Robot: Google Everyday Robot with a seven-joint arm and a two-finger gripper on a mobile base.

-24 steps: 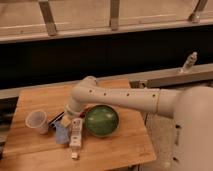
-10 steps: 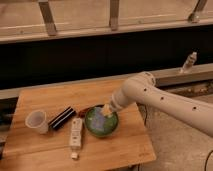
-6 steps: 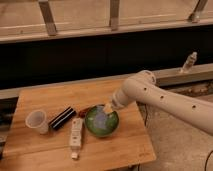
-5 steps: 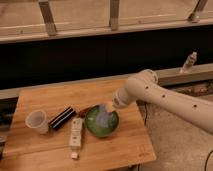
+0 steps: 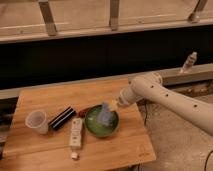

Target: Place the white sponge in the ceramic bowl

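Gripper [image 5: 111,106] is clamped on the white sponge [image 5: 105,114], right over the green ceramic bowl [image 5: 102,125] on the wooden table [image 5: 45,97].

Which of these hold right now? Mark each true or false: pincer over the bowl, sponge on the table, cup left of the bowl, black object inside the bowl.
1. The pincer is over the ceramic bowl. True.
2. The white sponge lies on the wooden table. False: the shut pincer holds it over the bowl.
3. The translucent cup stands left of the bowl. True.
4. The black object sits inside the bowl. False: it lies on the table, between cup and bowl.
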